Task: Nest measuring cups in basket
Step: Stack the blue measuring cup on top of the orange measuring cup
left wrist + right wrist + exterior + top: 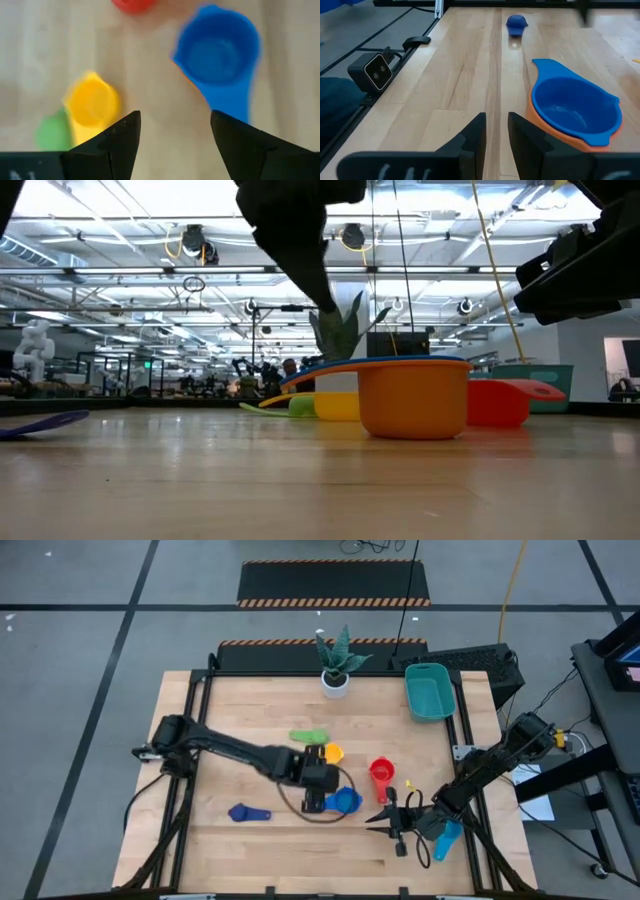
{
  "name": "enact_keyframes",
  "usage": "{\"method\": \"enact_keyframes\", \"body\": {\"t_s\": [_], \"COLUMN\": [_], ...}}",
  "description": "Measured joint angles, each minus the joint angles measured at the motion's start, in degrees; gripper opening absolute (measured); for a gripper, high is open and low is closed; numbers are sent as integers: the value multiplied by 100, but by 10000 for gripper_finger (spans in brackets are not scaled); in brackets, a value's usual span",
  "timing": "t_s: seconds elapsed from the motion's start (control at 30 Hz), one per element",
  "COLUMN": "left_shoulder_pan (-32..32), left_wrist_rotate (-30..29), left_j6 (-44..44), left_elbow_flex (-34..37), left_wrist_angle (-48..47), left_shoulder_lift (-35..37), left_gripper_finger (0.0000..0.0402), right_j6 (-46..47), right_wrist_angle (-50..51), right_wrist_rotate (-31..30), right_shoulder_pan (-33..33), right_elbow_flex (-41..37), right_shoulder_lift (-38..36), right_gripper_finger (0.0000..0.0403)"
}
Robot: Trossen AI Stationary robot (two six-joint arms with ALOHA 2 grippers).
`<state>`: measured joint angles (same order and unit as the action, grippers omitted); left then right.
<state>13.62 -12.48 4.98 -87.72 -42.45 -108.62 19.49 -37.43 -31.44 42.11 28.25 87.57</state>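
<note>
A wooden table point(250, 720) is seen from above, with two dark robot arms reaching in from either side. The left gripper point(318, 802) hangs over the middle of the table, just beside a blue cup point(347, 801) that sits nested inside an orange cup point(412, 400). Its two fingers point(117, 137) stand apart with nothing between them, and in the left wrist view the blue cup's handle points toward the gap.

Near the left arm's wrist lies a yellow cup point(332, 753), touching a green cup point(308, 736) on its far side. A red cup point(380, 771) stands a little to the right of the blue one. A dark blue cup point(248, 812) lies by itself toward the table's front left, well apart from the others.

The right gripper point(384, 821) rests low at the front right of the table, its fingers point(470, 137) drawn close together with only a narrow gap and nothing held. A light blue object, possibly another cup point(446, 838), lies under the right arm at the table's edge, though it is mostly hidden.

The teal basket point(431, 691) stands at the far right corner of the table, with no cups inside. A white pot with a spiky green plant point(336, 662) stands at the far edge, near the middle.
</note>
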Motion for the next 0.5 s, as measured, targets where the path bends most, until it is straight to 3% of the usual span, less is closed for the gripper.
{"method": "enact_keyframes", "body": {"t_s": [0.13,0.27,0.4,0.5], "left_shoulder_pan": [440,917,1125,1144], "left_wrist_rotate": [20,-327,-528,-703], "left_j6": [342,516,681,974], "left_elbow_flex": [712,1118,1295,1466], "left_wrist_angle": [941,1748,1962,2028], "left_shoulder_lift": [212,271,271,272], "left_gripper_finger": [243,244,249,275], "right_j6": [36,42,42,42], "right_wrist_angle": [10,10,-16,-64], "right_wrist_rotate": [-3,-26,-37,-42], "right_shoulder_pan": [0,0,0,0], "right_elbow_flex": [0,0,2,2], "right_shoulder_lift": [0,0,0,0], "right_gripper_finger": [72,72,72,72]}}
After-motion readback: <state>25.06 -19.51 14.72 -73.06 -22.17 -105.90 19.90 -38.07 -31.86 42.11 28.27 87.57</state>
